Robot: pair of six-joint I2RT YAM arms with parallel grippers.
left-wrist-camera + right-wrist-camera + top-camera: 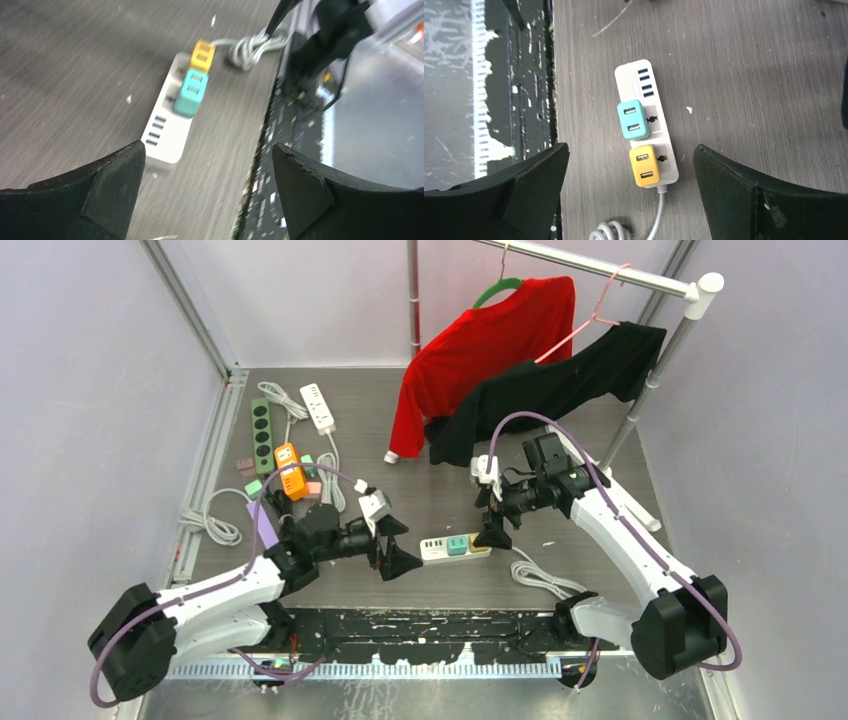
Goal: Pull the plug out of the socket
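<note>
A white power strip [436, 548] [650, 90] [167, 135] lies on the grey table near its front edge, between the two arms. A teal plug [457, 544] [632, 119] [190, 92] and a yellow plug [478, 543] [644, 165] [202, 54] sit in its sockets, side by side. My left gripper [391, 543] [207, 165] hovers open just left of the strip's end, with nothing between its fingers. Above the strip's right end hangs my right gripper [490, 520] [631, 165], open, the yellow plug showing between its jaws below.
The strip's grey cord [545, 578] coils to the right. At the back left lie a green strip [262, 434], a white strip [317, 406], an orange adapter [290, 471] and small plugs. A rack with a red garment [480, 350] and a black garment [560, 390] stands at the back right.
</note>
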